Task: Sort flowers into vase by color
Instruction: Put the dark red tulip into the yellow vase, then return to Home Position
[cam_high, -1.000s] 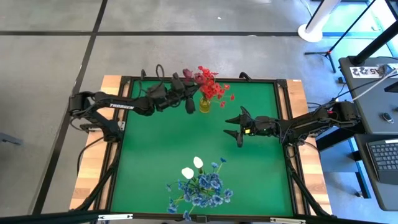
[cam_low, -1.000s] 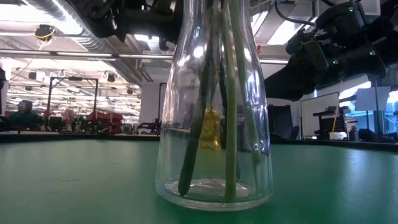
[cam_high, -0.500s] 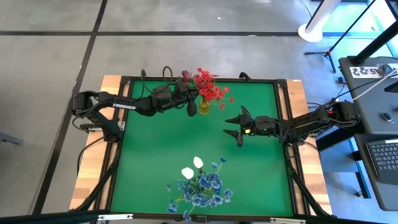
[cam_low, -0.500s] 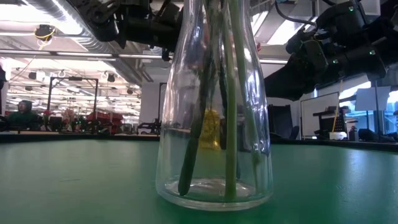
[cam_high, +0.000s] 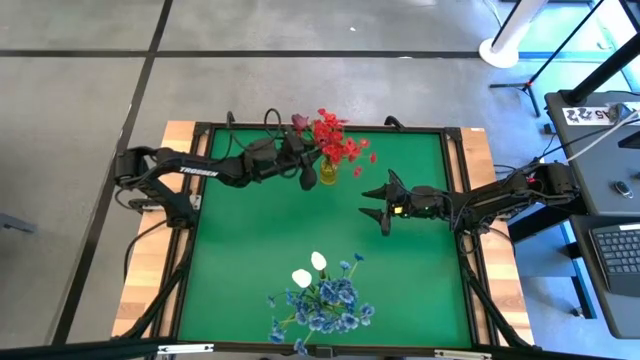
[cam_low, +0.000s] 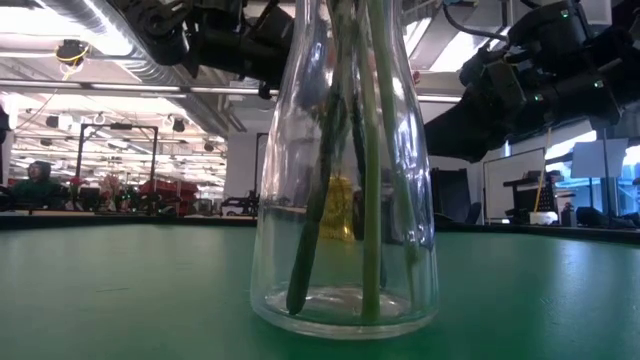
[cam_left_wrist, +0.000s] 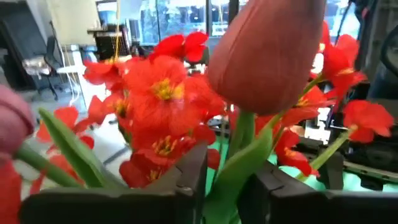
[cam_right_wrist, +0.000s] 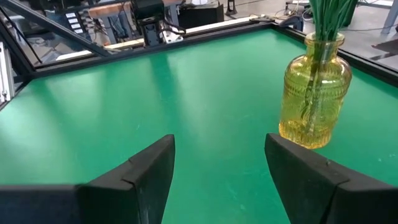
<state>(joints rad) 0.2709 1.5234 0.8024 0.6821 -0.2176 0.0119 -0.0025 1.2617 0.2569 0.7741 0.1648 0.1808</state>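
Right over the yellow vase (cam_high: 329, 170), the left end effector (cam_left_wrist: 225, 186) loosely pinches a tulip (cam_left_wrist: 264, 53) stem pointing down.

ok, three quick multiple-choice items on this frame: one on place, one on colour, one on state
1. Where does the yellow vase stand?
A. near the table's far edge
B. in a near corner
C. off the table

2. What colour are the flowers in the clear vase at the near edge?
A. all red
B. blue with white buds
C. yellow

3. How are the right gripper fingers?
A. shut on a stem
B. open and empty
C. out of view

Key: 1 A, the high view shows it by the far edge; 2 B, blue clusters and white buds show from above; 3 B, the right wrist view shows its fingers apart with only green table between them.
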